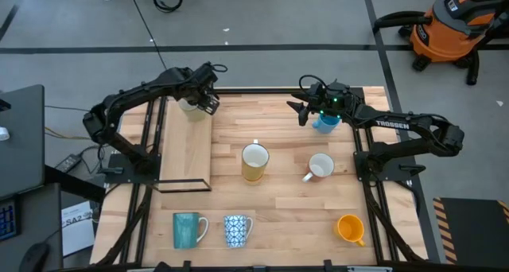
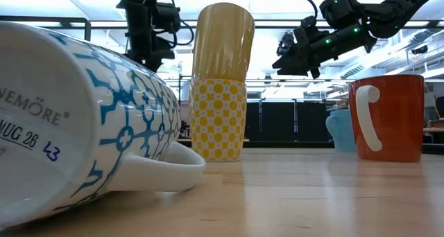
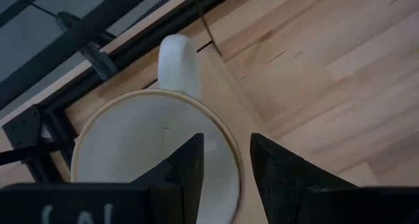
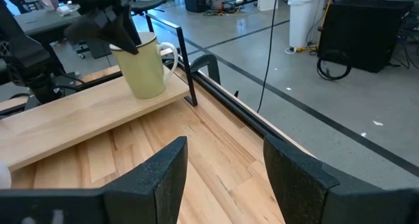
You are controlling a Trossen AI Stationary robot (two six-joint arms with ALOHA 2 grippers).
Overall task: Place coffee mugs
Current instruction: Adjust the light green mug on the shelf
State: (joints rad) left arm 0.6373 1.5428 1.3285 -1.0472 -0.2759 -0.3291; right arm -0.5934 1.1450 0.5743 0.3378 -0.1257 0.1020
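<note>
Pale yellow ceramic handled mug: upper left, on raised wooden shelf. Left gripper is part open astride its rim; release only when seated flat. Right gripper: spread, empty, upper centre.

Patterned mug on side, yellow mug behind, orange mug upright.
</note>
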